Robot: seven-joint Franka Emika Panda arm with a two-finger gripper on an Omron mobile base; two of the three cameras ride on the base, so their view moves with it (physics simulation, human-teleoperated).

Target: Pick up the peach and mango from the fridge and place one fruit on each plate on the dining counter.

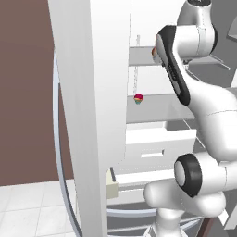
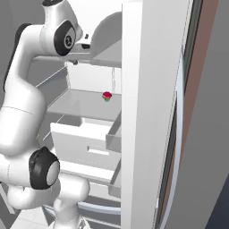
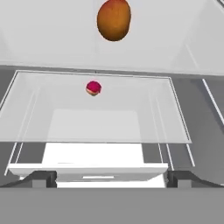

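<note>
- Mango (image 3: 113, 19) lies ahead of the gripper (image 3: 111, 177) inside the fridge (image 1: 92, 115), long axis running straight away from it.
- Peach (image 3: 93, 88) sits farther, on a glass shelf (image 3: 175, 127).
- Jaws spread wide, holding nothing.

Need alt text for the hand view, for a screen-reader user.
Looking into the open white fridge: an orange-brown oval fruit sits at the top, on an upper shelf. Below it, a small red-pink round fruit rests on a clear glass shelf, above a white drawer.
</note>
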